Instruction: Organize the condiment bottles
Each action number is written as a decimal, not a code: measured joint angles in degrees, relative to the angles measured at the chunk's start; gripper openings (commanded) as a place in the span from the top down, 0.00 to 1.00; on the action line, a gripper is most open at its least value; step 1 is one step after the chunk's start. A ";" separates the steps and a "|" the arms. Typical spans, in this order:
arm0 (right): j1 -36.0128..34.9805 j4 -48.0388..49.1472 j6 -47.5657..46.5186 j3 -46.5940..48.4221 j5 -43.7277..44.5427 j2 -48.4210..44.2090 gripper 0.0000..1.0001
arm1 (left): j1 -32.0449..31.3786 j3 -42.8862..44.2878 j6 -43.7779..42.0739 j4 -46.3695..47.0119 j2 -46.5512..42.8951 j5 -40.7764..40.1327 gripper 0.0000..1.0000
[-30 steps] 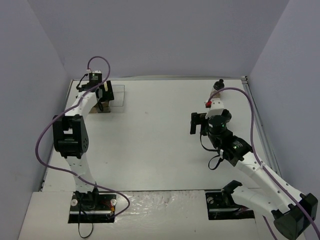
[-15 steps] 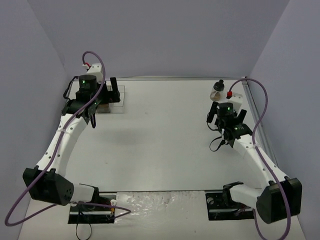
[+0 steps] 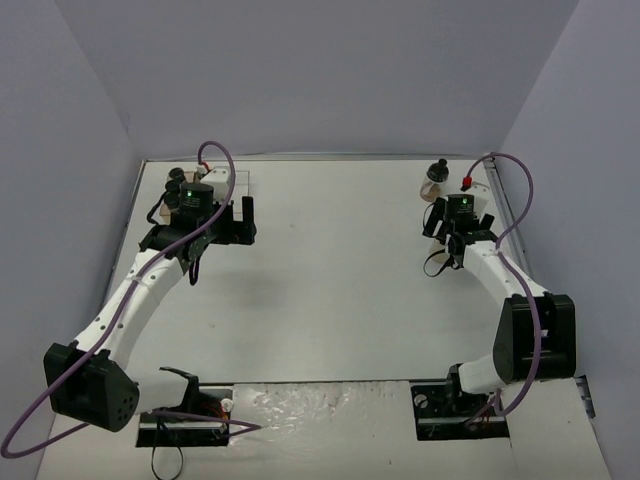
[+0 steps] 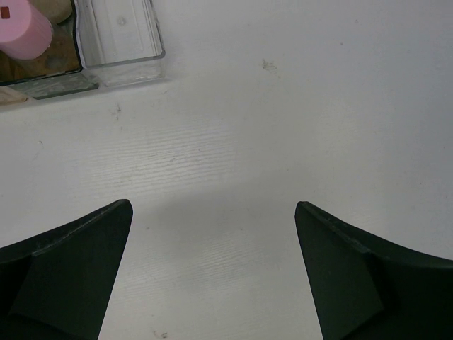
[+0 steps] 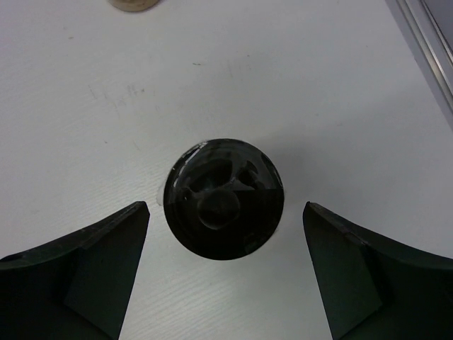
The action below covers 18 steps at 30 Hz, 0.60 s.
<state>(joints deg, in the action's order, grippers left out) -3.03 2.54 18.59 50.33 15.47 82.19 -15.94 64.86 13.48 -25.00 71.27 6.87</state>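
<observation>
Well, the right claw (image 5: 225,205) hangs straight over a knob-cap bottle (image 5: 223,198). Its two fingers (image 5: 85,269) are spread wide, one on each side of the cap with bare table (image 5: 318,85) showing in both gaps, so it has hold of nothing. That bottle stands upright, centred between the fingers. Out past the fingertips, towards the far edge, a second knob-cap bottle (image 3: 435,172) stands apart from the first, and only its pale base pokes into the wrist view. Over on the other side, the left claw (image 4: 212,205) is just as wide open, with only white table between its fingers and nothing gripped. Ahead of its fingertips, off towards the left-hand finger as the wrist camera sees it, lies the tray (image 4: 161,51), well apart from the claw, with its clear end section nearest. In the section beyond that one sits the pink-capped bottle (image 4: 21,32), seen from above. A tan round shape sits just beside it, cut off by the edge, and I cannot tell what it is.
</observation>
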 measured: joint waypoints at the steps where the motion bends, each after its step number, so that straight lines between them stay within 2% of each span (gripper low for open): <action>1: 0.00 0.97 -0.39 0.00 -0.56 0.39 0.17 | 0.00 0.00 0.01 0.04 -0.09 0.04 0.03; 13: -0.80 10.36 -4.41 -1.03 -4.08 4.65 0.62 | 0.00 0.00 0.04 0.46 -0.14 0.62 0.03; 18: -6.92 13.00 -6.96 -1.37 -4.50 5.38 0.66 | 0.00 0.00 0.06 0.58 -0.14 0.65 0.03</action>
<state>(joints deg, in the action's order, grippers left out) -9.95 15.55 11.63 48.96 10.97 87.57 -15.94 64.86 13.54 -24.41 71.13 7.52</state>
